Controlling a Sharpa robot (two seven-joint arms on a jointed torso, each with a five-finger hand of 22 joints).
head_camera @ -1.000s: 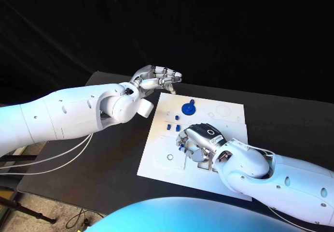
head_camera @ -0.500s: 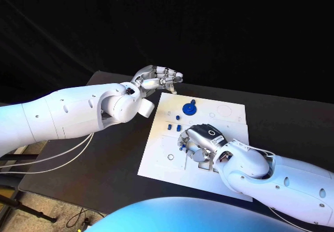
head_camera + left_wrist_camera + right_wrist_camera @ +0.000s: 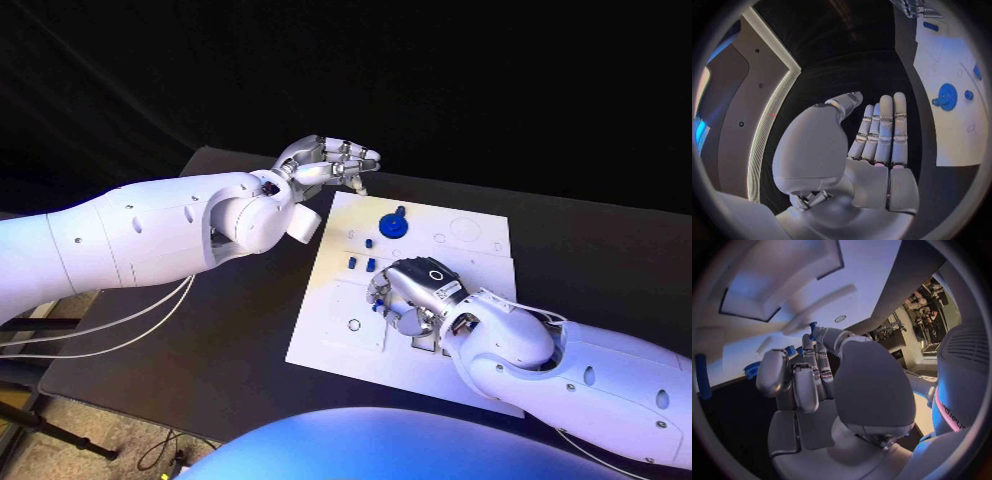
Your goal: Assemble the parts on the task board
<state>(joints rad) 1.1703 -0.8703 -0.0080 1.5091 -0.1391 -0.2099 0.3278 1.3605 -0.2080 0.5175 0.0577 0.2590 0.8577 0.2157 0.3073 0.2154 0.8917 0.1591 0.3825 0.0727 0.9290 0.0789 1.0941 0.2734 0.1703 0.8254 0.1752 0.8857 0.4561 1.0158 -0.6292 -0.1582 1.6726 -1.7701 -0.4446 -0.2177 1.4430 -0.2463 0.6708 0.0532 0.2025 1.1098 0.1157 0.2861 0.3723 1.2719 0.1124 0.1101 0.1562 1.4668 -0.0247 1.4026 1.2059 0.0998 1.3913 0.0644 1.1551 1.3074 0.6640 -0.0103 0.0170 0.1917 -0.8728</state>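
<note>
The white task board (image 3: 325, 335) lies in the middle of the black table. My right hand (image 3: 414, 290) is low over the board's centre with its fingers curled down. It pinches a small blue part (image 3: 812, 329) between thumb and a fingertip, and that part's blue also shows at the fingers (image 3: 376, 297). A round blue gear-like part (image 3: 392, 224) stands near the board's far edge, also seen as the gear (image 3: 947, 95). Two small blue parts (image 3: 359, 263) stand just beyond the right hand. My left hand (image 3: 326, 160) hovers off the board's far left corner, holding nothing, fingers straight (image 3: 882, 130).
The board has a rectangular recess (image 3: 782, 277) and round holes (image 3: 352, 325). A blue pin (image 3: 702, 376) and a blue round part (image 3: 752, 369) lie beyond the right hand. The black table (image 3: 202, 340) extends to the left of the board.
Almost nothing differs. The right hand has stayed in place on the board. The left hand has stayed in place.
</note>
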